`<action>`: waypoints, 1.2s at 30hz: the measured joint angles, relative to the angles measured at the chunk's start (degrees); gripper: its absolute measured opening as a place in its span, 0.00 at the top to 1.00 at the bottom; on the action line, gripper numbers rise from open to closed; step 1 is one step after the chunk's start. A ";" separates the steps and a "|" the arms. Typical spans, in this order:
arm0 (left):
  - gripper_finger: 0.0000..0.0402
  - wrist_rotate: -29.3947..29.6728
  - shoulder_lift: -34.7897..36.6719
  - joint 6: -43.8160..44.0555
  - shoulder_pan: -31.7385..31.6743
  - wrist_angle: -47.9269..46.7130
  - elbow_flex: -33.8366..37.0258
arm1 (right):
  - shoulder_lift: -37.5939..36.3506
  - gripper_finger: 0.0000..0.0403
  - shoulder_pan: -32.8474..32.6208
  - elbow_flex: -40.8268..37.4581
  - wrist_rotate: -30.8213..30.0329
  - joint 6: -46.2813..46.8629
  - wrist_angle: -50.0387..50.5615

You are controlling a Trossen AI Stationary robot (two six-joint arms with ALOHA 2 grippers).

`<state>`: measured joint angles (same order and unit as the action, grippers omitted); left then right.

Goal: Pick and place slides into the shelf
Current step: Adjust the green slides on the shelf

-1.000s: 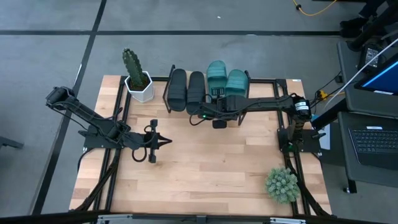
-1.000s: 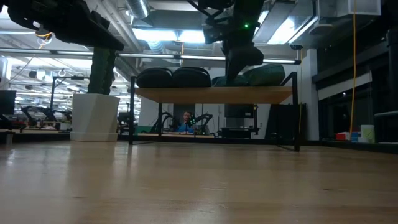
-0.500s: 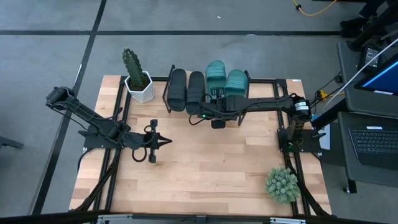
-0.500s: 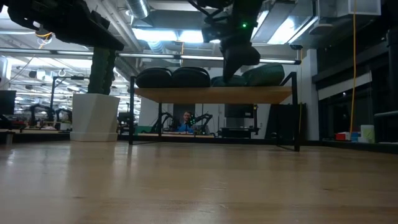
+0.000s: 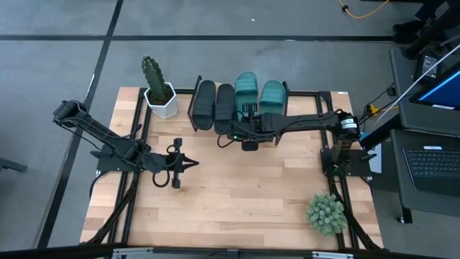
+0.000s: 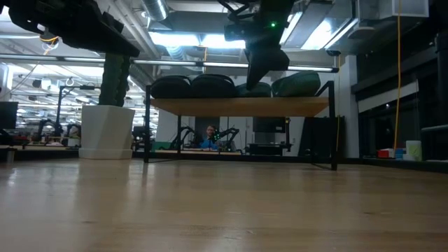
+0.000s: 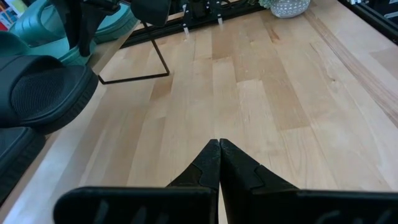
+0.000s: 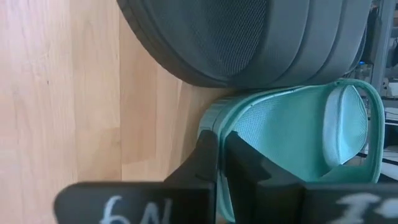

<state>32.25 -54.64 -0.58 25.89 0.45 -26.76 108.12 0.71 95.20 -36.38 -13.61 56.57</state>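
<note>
The shelf stands at the table's far edge, and all four slides rest on their soles on its board. The two black slides are on the left. The two teal ones are on the right. My right gripper reaches from the right side and is shut on the near end of the left teal slide, close beside a black slide. My left gripper is shut and waits over the table's left half. My right gripper pinches the heel end of the left teal slide's sole between its two fingers, one finger outside the sole's edge and the other on the footbed. The fingers come from the near side, slanting down. The slide lies on the shelf board.
A cactus in a white pot stands left of the shelf. A round green succulent sits at the near right corner. The bare wooden tabletop spreads between the arms. In the low view the room behind shows under the shelf.
My right gripper has shifted a little toward the table's left. The left teal slide has slid with it along the board, closer to the neighbouring black slide.
</note>
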 joint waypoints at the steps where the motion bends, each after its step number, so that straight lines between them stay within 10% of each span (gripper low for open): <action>1: 1.00 0.01 0.00 0.00 0.00 0.00 0.00 | 0.00 0.96 0.00 0.00 0.00 0.02 0.05; 15: 1.00 0.01 0.00 0.09 0.01 0.00 0.00 | 0.00 0.71 -0.02 0.02 0.01 1.55 -0.08; 36: 1.00 0.01 0.00 0.11 0.02 0.00 0.00 | -0.09 0.69 -0.45 3.63 0.06 1.13 2.42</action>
<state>32.26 -54.63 -0.47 25.91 0.45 -26.76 108.03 0.26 98.83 -36.32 -12.48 58.99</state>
